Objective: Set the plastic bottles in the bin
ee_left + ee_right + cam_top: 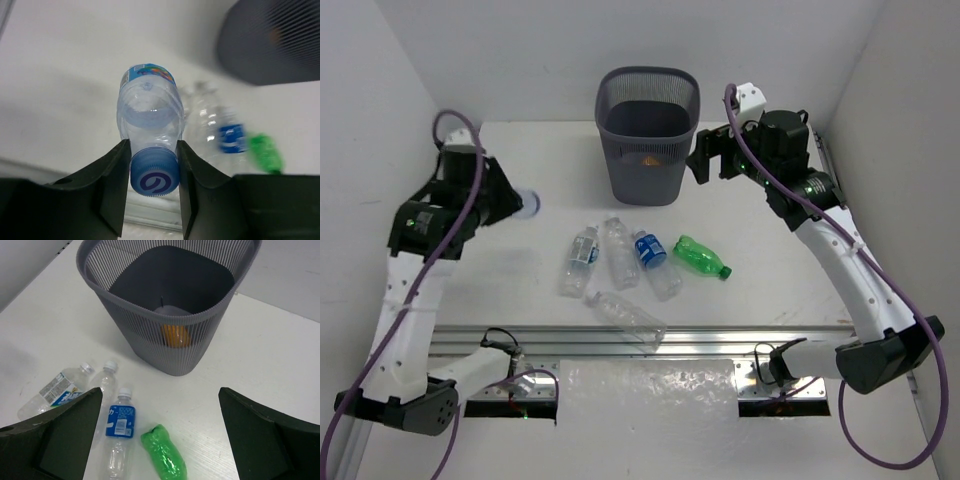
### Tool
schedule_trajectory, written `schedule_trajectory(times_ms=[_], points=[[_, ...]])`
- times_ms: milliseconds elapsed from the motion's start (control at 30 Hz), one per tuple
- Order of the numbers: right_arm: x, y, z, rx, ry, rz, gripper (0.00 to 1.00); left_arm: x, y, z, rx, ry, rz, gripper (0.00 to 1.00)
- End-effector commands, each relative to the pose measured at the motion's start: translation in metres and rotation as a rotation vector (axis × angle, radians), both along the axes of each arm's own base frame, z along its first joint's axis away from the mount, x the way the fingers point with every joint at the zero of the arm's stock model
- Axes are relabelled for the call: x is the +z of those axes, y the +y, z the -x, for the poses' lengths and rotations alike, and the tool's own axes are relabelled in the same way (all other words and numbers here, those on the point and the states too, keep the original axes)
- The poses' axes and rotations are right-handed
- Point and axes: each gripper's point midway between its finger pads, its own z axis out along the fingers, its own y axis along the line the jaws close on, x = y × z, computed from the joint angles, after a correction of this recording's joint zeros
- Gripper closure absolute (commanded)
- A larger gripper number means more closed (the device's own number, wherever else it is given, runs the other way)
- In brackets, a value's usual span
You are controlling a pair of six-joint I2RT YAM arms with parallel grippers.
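Note:
The dark grey mesh bin (pixel 648 88) stands at the back centre, with a short orange bottle (pixel 175 335) inside it. My left gripper (pixel 520 203) is shut on the neck of a clear bottle with a blue cap (pixel 150 120), held above the table at the left. My right gripper (pixel 705 155) is open and empty, just right of the bin. On the table lie a green bottle (pixel 700 257), a blue-labelled bottle (pixel 655 262), two clear bottles (pixel 619 252) (pixel 579 260) and a crushed clear one (pixel 626 318).
An aluminium rail (pixel 470 345) runs along the near edge, with a clear bubbled sheet (pixel 648 395) in front of it. White walls close in on the left, right and back. Purple cables loop off both arms.

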Motion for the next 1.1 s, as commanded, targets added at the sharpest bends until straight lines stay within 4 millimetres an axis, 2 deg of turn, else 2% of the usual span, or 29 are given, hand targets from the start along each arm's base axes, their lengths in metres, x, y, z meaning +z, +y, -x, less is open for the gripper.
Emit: schedule_trajectory(times_ms=[0,33,67,100,133,200,233,267,300,333,367,400,433,467,500,533,567,600,633,667,733,767,800,867,900,933,967,1000,1067], points=[[0.023,-0.018,-0.002,-0.091,-0.029,-0.031,0.01,0.1,-0.025,-0.03,-0.144,-0.331,0.068,1.0],[0.022,-0.023,0.0,-0.112,-0.018,-0.032,0.01,0.141,-0.035,-0.038,-0.195,-0.448,0.093,1.0],[0.016,-0.032,-0.002,-0.14,-0.001,-0.036,0.01,0.146,-0.048,-0.054,-0.257,-0.455,0.105,1.0],[0.013,-0.035,0.0,-0.154,0.021,-0.061,0.01,0.161,-0.064,-0.06,-0.341,-0.488,0.145,1.0],[0.014,-0.046,0.001,-0.182,0.022,-0.081,0.01,0.179,-0.072,-0.08,-0.365,-0.539,0.152,1.0],[-0.005,-0.05,0.007,-0.187,0.064,-0.111,0.01,0.197,-0.086,-0.103,-0.425,-0.592,0.168,1.0],[-0.01,-0.052,0.009,-0.191,0.068,-0.116,0.01,0.215,-0.091,-0.11,-0.449,-0.64,0.175,1.0],[-0.021,-0.057,0.015,-0.201,0.079,-0.113,0.01,0.203,-0.1,-0.136,-0.473,-0.612,0.186,1.0],[-0.027,-0.059,0.018,-0.207,0.087,-0.109,0.01,0.205,-0.111,-0.146,-0.528,-0.622,0.199,1.0],[-0.034,-0.061,0.021,-0.215,0.1,-0.105,0.01,0.224,-0.116,-0.155,-0.554,-0.685,0.2,1.0],[-0.051,-0.064,0.025,-0.223,0.132,-0.092,0.01,0.204,-0.125,-0.184,-0.575,-0.643,0.208,1.0],[-0.053,-0.066,0.03,-0.228,0.134,-0.096,0.01,0.202,-0.134,-0.194,-0.614,-0.641,0.221,1.0],[-0.061,-0.066,0.033,-0.222,0.151,-0.092,0.01,0.196,-0.142,-0.218,-0.639,-0.642,0.23,1.0],[-0.076,-0.066,0.038,-0.22,0.185,-0.084,0.01,0.193,-0.147,-0.227,-0.655,-0.64,0.237,1.0],[-0.079,-0.066,0.042,-0.217,0.191,-0.086,0.01,0.195,-0.154,-0.235,-0.685,-0.657,0.254,0.99],[-0.087,-0.064,0.045,-0.203,0.206,-0.085,0.01,0.196,-0.158,-0.242,-0.704,-0.676,0.264,0.84],[-0.101,-0.065,0.051,-0.196,0.234,-0.073,0.01,0.185,-0.165,-0.258,-0.716,-0.675,0.287,0.68],[-0.108,-0.064,0.054,-0.188,0.25,-0.07,0.01,0.177,-0.17,-0.264,-0.74,-0.669,0.3,0.53],[-0.115,-0.061,0.058,-0.166,0.267,-0.068,0.01,0.165,-0.173,-0.274,-0.742,-0.653,0.308,0.47],[-0.132,-0.061,0.063,-0.158,0.301,-0.051,0.01,0.161,-0.176,-0.278,-0.745,-0.65,0.313,0.43],[-0.157,-0.06,0.071,-0.14,0.376,-0.025,0.01,0.157,-0.175,-0.285,-0.736,-0.654,0.302,0.24],[-0.168,-0.06,0.074,-0.13,0.408,-0.003,0.01,0.161,-0.175,-0.285,-0.742,-0.667,0.29,0.04],[-0.177,-0.06,0.077,-0.122,0.441,0.013,0.01,0.166,-0.173,-0.283,-0.735,-0.68,0.281,0.0],[-0.211,-0.06,0.086,-0.11,0.539,0.065,0.01,0.186,-0.164,-0.272,-0.701,-0.716,0.243,0.0],[-0.221,-0.056,0.09,-0.094,0.564,0.096,0.01,0.204,-0.159,-0.254,-0.694,-0.743,0.234,0.0],[-0.239,-0.054,0.094,-0.091,0.609,0.137,0.01,0.209,-0.158,-0.244,-0.696,-0.752,0.232,0.0],[-0.247,-0.055,0.094,-0.097,0.619,0.177,0.01,0.189,-0.158,-0.241,-0.68,-0.698,0.238,0.0],[-0.253,-0.048,0.094,-0.083,0.622,0.201,0.01,0.21,-0.15,-0.214,-0.657,-0.733,0.231,0.0],[-0.273,-0.043,0.09,-0.068,0.651,0.236,0.03,0.196,-0.137,-0.196,-0.585,-0.68,0.242,0.0]])
